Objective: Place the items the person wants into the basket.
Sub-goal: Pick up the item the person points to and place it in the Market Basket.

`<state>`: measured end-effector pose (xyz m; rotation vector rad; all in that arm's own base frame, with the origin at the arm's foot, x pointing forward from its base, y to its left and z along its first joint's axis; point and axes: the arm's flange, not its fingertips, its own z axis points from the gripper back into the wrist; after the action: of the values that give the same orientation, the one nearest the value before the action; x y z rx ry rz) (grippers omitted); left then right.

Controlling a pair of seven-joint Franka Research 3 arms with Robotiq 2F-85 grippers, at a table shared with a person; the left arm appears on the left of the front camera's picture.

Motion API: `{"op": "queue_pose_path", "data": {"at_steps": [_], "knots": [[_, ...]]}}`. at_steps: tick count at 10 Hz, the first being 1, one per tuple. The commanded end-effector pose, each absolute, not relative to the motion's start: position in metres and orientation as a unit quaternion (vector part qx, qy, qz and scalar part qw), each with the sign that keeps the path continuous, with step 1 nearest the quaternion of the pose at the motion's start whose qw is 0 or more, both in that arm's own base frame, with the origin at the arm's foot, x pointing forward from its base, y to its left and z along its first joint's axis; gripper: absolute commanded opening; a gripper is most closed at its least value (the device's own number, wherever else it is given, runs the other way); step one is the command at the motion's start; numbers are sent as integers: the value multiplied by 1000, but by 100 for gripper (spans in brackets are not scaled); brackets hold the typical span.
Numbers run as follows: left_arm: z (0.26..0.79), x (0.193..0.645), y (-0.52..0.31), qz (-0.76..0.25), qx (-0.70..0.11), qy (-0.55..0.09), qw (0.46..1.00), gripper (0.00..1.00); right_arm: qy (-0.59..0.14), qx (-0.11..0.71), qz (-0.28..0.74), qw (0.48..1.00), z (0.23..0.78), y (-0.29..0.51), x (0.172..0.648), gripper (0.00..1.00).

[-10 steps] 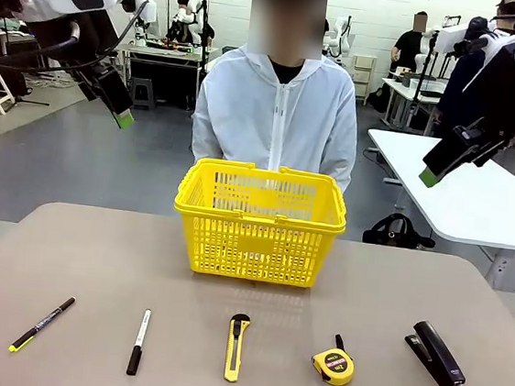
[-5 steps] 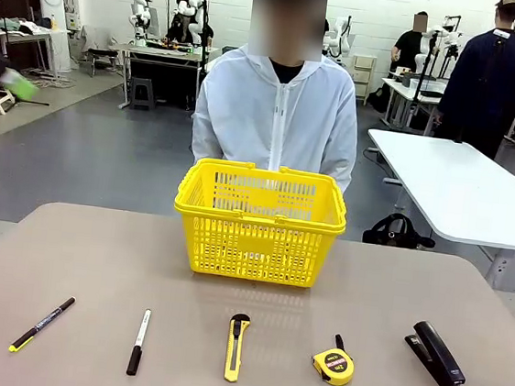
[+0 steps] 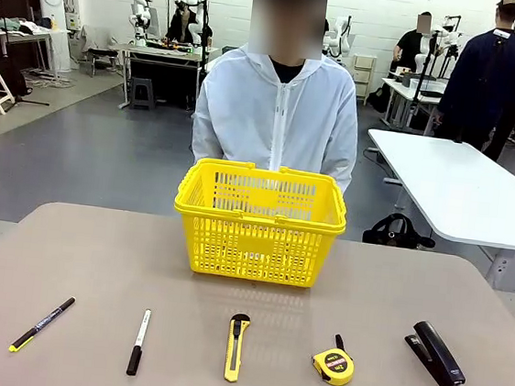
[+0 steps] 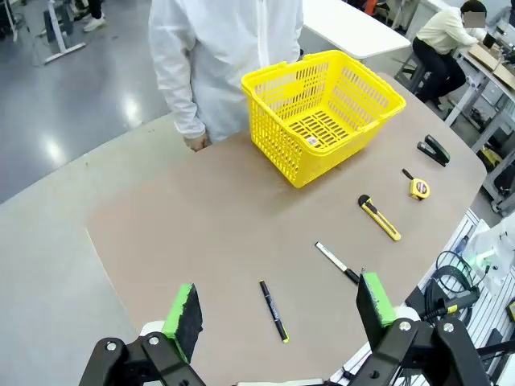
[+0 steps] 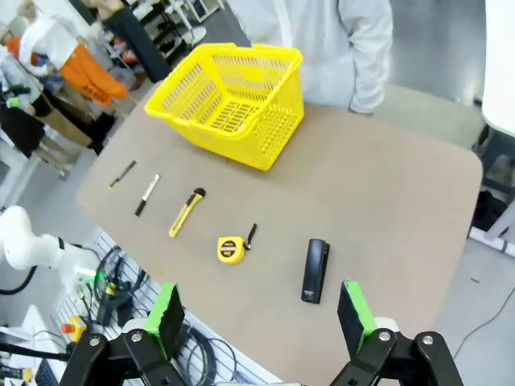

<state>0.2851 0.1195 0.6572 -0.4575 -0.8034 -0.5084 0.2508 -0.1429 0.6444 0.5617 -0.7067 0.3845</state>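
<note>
The yellow basket (image 3: 256, 248) stands at the far middle of the table, in front of the person (image 3: 277, 112) in a white jacket. Along the near edge lie a black pen with a yellow tip (image 3: 42, 324) and a white marker with a black cap (image 3: 139, 341). My left gripper (image 4: 278, 304) hangs open high above the table, over the black pen (image 4: 273, 311), with the marker (image 4: 338, 263) beside it. From high over the table's other end, my right gripper (image 5: 261, 312) is open too and looks down at the basket (image 5: 229, 100), the pen (image 5: 122, 174) and the marker (image 5: 146, 194).
A yellow utility knife (image 3: 237, 348), a yellow tape measure (image 3: 333, 365) and a black stapler (image 3: 436, 356) lie in the same row, to the right of the marker. A white table (image 3: 460, 191) stands behind at the right, with people near it.
Both arms have swung up and outward, away from the upper corners of the front view. Nothing on the table has moved.
</note>
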Motion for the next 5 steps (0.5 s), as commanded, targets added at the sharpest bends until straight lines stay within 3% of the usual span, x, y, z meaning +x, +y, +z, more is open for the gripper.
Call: {"op": "queue_pose_path", "data": {"at_steps": [1, 5], "knots": [[657, 291, 98, -212, -223, -374, 875, 100, -352, 276, 187, 874, 644, -144, 236, 100], [657, 285, 120, -243, -218, -383, 864, 100, -346, 272, 178, 880, 647, -147, 244, 100]]}}
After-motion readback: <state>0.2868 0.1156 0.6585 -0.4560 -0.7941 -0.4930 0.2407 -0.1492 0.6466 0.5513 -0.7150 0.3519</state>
